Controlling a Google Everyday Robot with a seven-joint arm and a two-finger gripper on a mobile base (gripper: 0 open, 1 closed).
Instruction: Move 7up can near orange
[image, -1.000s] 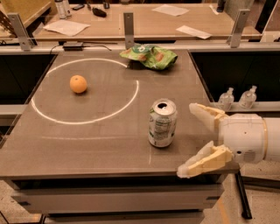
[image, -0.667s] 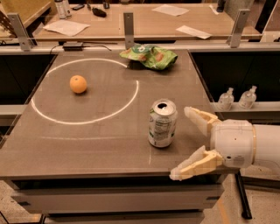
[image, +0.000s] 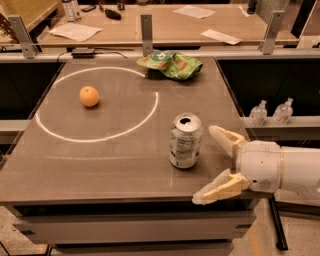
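The 7up can (image: 185, 140) stands upright on the brown table (image: 100, 160), right of the middle, with its white label facing me and its silver top open. The orange (image: 89, 96) lies at the left inside a white circle (image: 98, 104) drawn on the table, well apart from the can. My gripper (image: 206, 165) comes in from the right, low over the table's front right corner. It is open, with one cream finger (image: 226, 138) just right of the can and the other finger (image: 220, 188) in front and below. It holds nothing and does not touch the can.
A green snack bag (image: 171, 64) lies at the table's back edge. Two small plastic bottles (image: 271, 112) stand on a ledge to the right. Behind is a desk with papers (image: 75, 31) and metal posts (image: 146, 27).
My gripper has moved left toward the can, its fingers now reaching closer alongside it. The can and the orange have not moved.
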